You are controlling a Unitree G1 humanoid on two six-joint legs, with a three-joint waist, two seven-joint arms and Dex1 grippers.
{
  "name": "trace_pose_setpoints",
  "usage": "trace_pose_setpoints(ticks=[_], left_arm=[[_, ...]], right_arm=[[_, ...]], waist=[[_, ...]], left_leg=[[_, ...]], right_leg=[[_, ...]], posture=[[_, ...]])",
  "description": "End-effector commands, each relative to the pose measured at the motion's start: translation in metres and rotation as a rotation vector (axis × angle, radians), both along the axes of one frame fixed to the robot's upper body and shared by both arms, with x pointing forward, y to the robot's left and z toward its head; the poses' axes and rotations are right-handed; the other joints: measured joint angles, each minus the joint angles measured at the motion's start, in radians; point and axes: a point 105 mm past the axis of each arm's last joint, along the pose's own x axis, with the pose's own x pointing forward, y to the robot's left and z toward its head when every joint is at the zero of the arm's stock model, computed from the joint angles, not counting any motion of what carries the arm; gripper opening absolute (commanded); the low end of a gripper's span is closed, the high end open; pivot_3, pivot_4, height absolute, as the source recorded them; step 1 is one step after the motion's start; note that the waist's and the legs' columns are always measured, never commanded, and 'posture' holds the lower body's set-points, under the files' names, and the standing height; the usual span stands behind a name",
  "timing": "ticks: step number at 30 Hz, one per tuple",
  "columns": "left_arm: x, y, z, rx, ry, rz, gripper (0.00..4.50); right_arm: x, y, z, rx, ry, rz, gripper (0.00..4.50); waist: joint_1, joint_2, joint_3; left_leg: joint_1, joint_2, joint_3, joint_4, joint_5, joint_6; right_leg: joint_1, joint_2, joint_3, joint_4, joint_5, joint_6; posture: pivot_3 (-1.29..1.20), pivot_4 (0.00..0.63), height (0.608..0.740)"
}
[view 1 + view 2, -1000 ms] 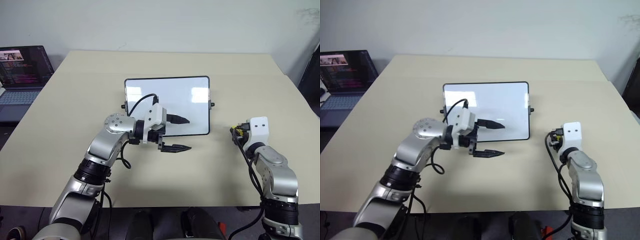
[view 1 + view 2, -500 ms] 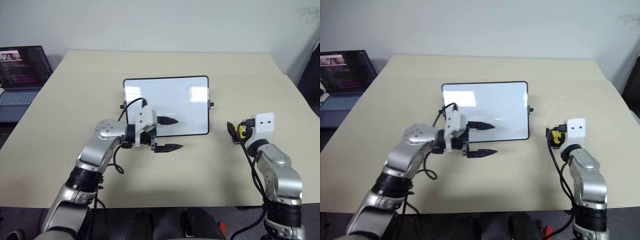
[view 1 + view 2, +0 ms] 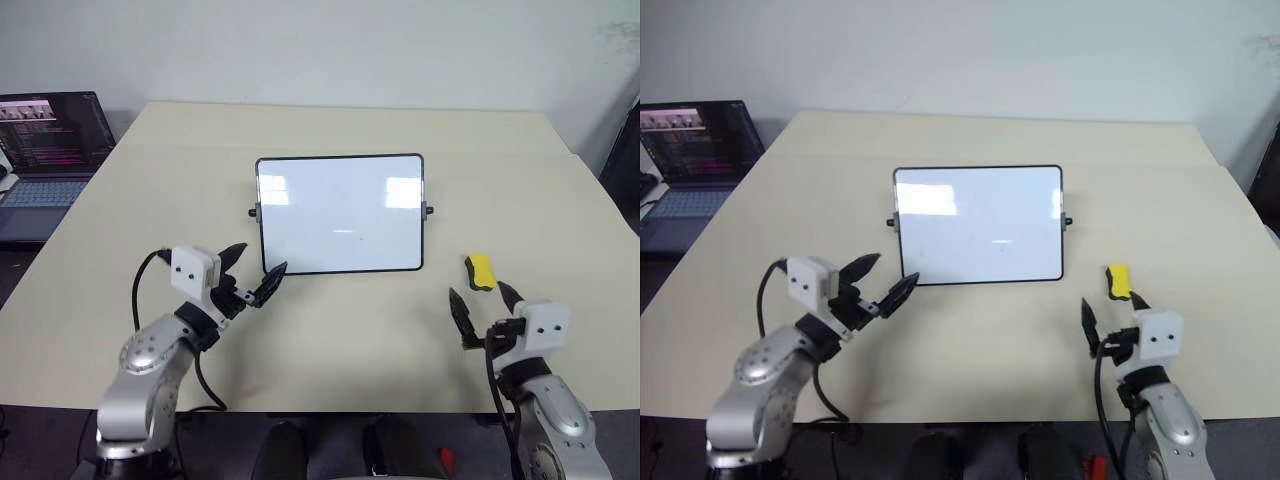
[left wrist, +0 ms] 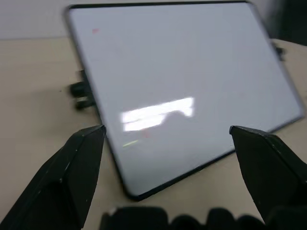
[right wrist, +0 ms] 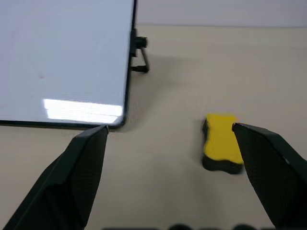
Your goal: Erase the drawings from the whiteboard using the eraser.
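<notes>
The eraser point(image 3: 481, 271) is seen lying free on the worktop point(image 3: 330, 340), right of the whiteboard point(image 3: 340, 213). Both the left pincer point(image 3: 252, 272) and the right pincer point(image 3: 482, 306) are spread wide, nothing held.

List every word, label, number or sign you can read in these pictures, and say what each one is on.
No text can be read.
Laptop: its screen shows coloured lines of text, too small to read.
Whiteboard: no writing, only faint red specks and glare.
Eraser: plain yellow, no label visible.
Left gripper and right gripper: no markings legible.
</notes>
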Motion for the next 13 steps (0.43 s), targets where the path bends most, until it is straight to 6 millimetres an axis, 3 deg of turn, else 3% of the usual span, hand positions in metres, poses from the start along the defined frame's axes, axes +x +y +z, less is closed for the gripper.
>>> trace_pose_setpoints(ticks=[1,4,13], left_arm=[[-0.019,0.04,0.021,0.099,-0.152,0.303,4.5],[-0.029,0.058,0.022,0.125,-0.165,0.419,4.5],[-0.018,0.066,0.012,0.119,-0.109,0.484,4.5]], right_arm=[[0.001,-0.004,0.003,0.013,-0.075,0.024,4.47],[0.008,-0.005,0.004,0.011,-0.097,0.041,4.47],[0.019,-0.008,0.015,0.015,-0.116,0.015,4.47]], waist=[[-0.005,-0.001,0.0],[-0.003,0.0,0.0],[0.005,0.0,0.0]], left_leg=[[0.001,0.001,0.0,0.0,0.0,0.0],[0.003,0.001,0.001,-0.001,0.0,0.0],[0.008,0.0,0.003,-0.002,0.0,0.0]], right_leg=[[0.0,0.001,0.001,0.0,0.0,0.0],[0.0,0.002,0.001,0.001,0.0,0.0],[0.009,0.002,-0.001,-0.004,-0.001,-0.002]], posture=[[0.0,0.15,0.74],[0.0,0.15,0.74],[0.0,0.15,0.74]])
